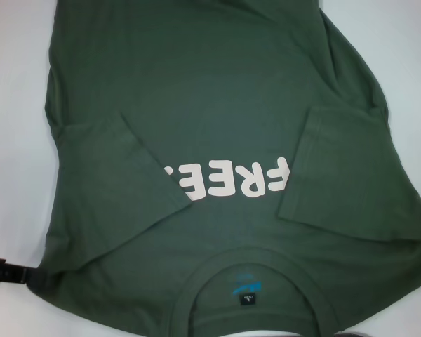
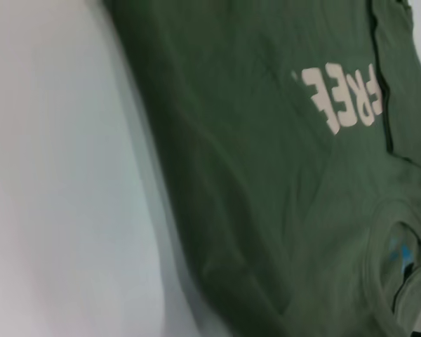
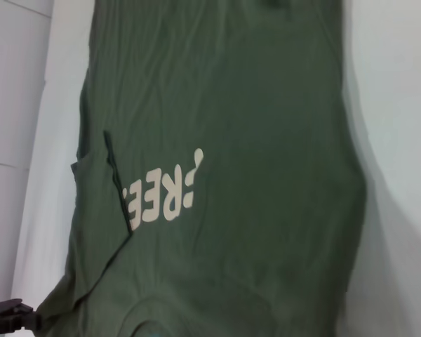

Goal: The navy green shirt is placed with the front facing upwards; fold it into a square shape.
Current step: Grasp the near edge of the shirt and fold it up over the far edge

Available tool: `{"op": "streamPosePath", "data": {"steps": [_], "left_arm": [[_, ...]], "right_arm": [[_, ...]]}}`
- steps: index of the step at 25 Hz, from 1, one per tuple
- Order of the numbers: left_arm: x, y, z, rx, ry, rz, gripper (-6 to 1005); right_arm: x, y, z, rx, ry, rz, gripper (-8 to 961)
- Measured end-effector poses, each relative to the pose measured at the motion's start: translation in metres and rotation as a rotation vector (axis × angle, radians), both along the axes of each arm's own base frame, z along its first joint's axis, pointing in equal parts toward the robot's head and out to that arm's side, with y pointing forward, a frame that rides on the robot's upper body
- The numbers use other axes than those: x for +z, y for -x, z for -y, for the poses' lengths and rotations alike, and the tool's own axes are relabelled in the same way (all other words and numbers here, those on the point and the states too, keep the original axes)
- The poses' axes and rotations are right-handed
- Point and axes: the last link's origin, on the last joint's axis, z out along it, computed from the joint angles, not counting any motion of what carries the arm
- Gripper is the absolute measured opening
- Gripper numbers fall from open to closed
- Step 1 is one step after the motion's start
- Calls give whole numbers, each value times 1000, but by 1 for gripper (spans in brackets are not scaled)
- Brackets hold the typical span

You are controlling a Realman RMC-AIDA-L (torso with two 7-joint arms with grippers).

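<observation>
**Shirt spread flat, both sleeves folded in**

Nearest the robot lies the ribbed crew neck (image 1: 256, 270) of the navy green shirt (image 1: 217, 91), with a small dark neck label (image 1: 246, 300) and a blue print just above it inside the collar. At the near left edge of the head view a black part of the left gripper (image 1: 3, 270) sits beside the shirt's shoulder corner; its fingers are pressed together. The right gripper barely shows at the bottom edge of the head view, by the collar.

Farther out, the cream letters "FREE" (image 1: 235, 179) run across the chest, upside down from the robot's side. The left sleeve (image 1: 119, 175) is folded inward over the chest and covers the edge of the lettering; the right sleeve (image 1: 330, 165) is folded inward too, its hem just beside the other end of the word.

Beyond that, the shirt's body stretches away front side up, lightly creased, on the white worktop (image 1: 14, 84), which shows on both sides of the cloth.
</observation>
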Motion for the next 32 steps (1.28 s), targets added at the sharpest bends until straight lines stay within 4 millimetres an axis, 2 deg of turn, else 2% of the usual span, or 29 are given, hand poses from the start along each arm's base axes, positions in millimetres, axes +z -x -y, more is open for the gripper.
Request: {"op": "streamPosePath", "data": {"steps": [12, 32], "left_arm": [[-2, -6, -11, -15, -27, 32, 26], [-4, -8, -15, -20, -33, 28, 26]], "right_arm": [[2, 6, -12, 30, -13, -4, 43], [2, 8, -16, 49, -19, -5, 44]]}}
